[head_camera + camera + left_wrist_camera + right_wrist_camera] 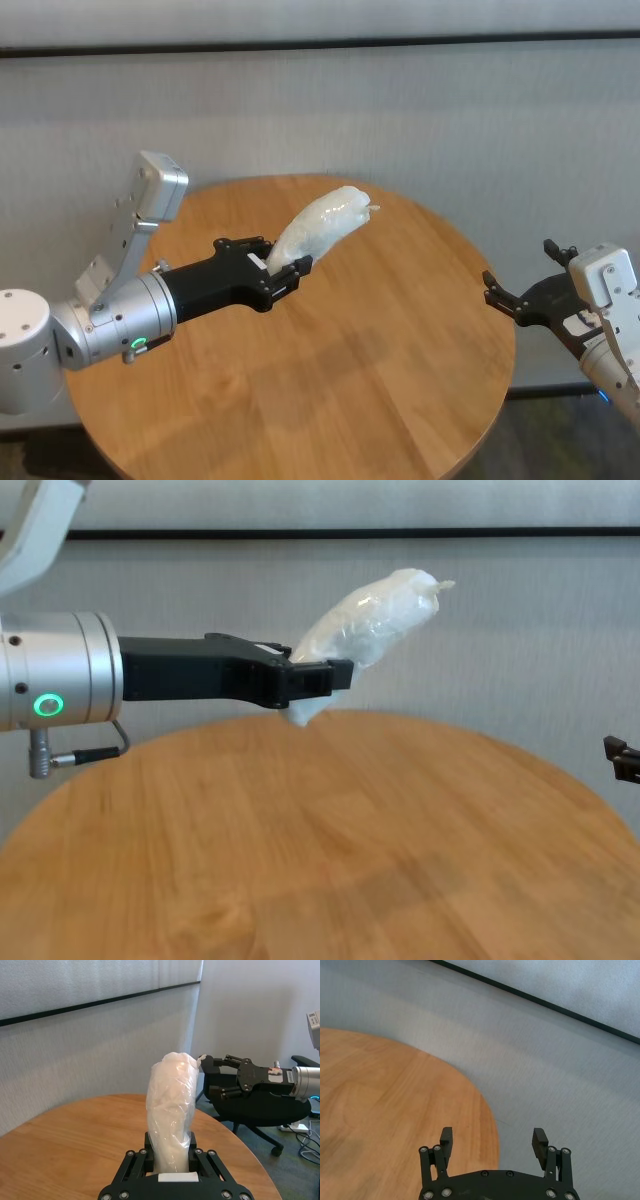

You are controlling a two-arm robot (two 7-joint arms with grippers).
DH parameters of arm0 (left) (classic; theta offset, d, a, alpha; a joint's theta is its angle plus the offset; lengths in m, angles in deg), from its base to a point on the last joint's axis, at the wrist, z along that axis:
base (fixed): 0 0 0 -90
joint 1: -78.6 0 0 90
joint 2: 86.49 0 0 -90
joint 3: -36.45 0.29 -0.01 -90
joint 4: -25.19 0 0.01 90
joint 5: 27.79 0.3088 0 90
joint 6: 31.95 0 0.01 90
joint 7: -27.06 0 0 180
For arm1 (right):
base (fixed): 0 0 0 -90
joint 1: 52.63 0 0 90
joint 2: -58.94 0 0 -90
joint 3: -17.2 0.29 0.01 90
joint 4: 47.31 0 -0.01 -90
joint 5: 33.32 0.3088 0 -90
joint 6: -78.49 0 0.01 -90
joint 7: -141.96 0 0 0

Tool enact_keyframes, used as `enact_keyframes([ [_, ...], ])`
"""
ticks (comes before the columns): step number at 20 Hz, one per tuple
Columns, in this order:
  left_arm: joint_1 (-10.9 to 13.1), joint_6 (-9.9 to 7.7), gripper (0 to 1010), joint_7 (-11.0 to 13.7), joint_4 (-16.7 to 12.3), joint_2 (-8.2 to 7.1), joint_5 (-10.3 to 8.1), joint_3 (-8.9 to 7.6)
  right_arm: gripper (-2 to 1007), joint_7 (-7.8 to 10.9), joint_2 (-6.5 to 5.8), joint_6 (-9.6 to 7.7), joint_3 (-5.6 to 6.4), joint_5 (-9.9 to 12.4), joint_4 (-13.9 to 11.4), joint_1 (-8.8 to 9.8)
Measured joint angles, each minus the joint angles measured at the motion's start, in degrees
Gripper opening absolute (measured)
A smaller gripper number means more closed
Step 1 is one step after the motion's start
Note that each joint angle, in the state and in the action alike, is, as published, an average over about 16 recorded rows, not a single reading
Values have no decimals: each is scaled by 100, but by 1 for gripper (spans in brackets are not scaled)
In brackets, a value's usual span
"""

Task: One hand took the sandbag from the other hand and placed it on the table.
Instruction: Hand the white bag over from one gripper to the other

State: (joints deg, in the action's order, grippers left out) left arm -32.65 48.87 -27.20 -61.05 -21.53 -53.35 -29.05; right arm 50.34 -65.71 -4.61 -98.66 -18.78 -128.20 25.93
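Sandbag [318,230] in the head view is pinched at its lower end by the left gripper [281,270], which reaches in from the left above the round wooden counter [380,380]. The white pouch slants up and to the right, clear of the wood, its tiny tied tip at the far upper end. The right gripper [520,285] hangs just off the counter's right edge, fingers spread and holding nothing, well apart from the pouch.

From the left wrist, the sandbag [171,1110] stands up out of the left gripper [171,1157], whose two fingers press against its base on either side. Beyond it the right gripper [212,1076] points toward the pouch's top, its fingers parted, and a black office chair [260,1107] sits on the floor behind it.

From the right wrist, the right gripper [493,1141] shows both fingers wide apart with only the counter's [395,1110] edge and the grey wall past them.

In the chest view, the left gripper [318,678], its wrist ring lit green, clamps the sandbag [372,625] above the counter [330,860]; only a sliver of the right gripper [622,757] shows at the right border.
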Motion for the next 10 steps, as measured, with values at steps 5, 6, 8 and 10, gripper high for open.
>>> enact_keyframes([
  [5,-1,5,379,3,4,2,3,-3,1001,0,0,0,0,0,0,0],
  [6,-2,5,379,3,5,3,4,-4,1001,0,0,0,0,0,0,0],
  [8,-2,7,379,4,6,3,5,-5,1001,0,0,0,0,0,0,0],
  [10,-2,8,379,5,6,4,6,-6,1001,6,0,3,0,-2,0,0],
])
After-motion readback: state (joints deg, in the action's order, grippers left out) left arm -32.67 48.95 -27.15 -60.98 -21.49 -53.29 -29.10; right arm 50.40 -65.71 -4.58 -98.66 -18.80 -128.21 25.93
